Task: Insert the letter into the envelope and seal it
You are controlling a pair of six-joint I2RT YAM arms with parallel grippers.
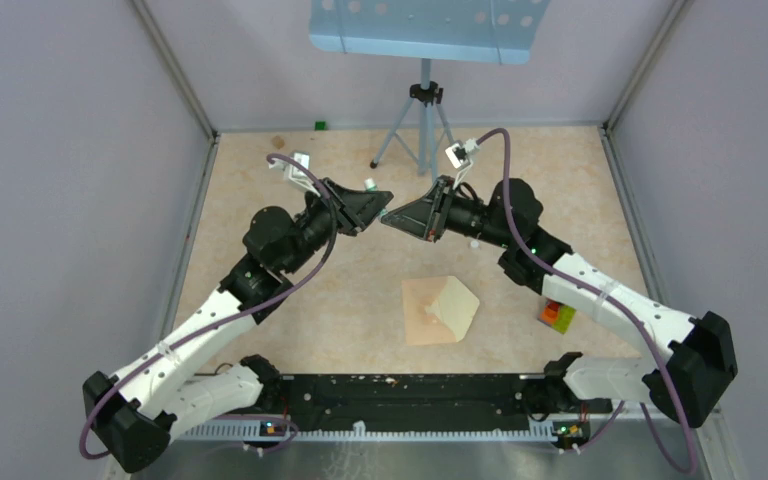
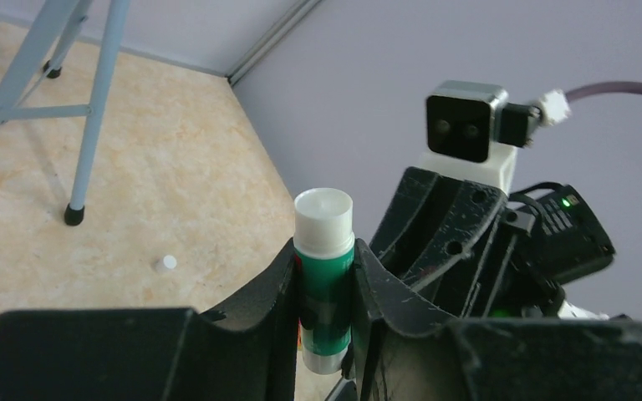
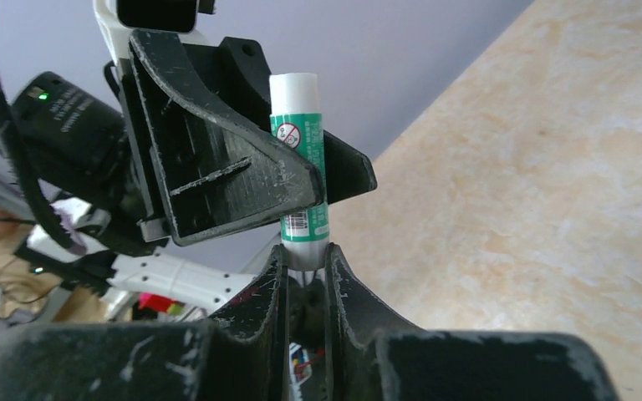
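The clearest printing to find is on the glue stick, and it is seen best from the right wrist: a green label with a small red circle crossed by a bar, and below it a barcode. The fine text beside them is too small to read, and no brand name can be made out. The stick has a white end on top and a green body. The left gripper is clenched on the green middle part, one finger on each side and only the width of the stick between them. The right gripper is closed more narrowly and pinches the lower end of the same stick, so both grippers hold one thing in the air above the far half of the table. The envelope lies flat on the table between the two arms, nearer to the bases and well below the grippers. The letter shows as a paler area at its right side, touching it – whether it is tucked inside I cannot tell. A coloured block sits beside the right arm.
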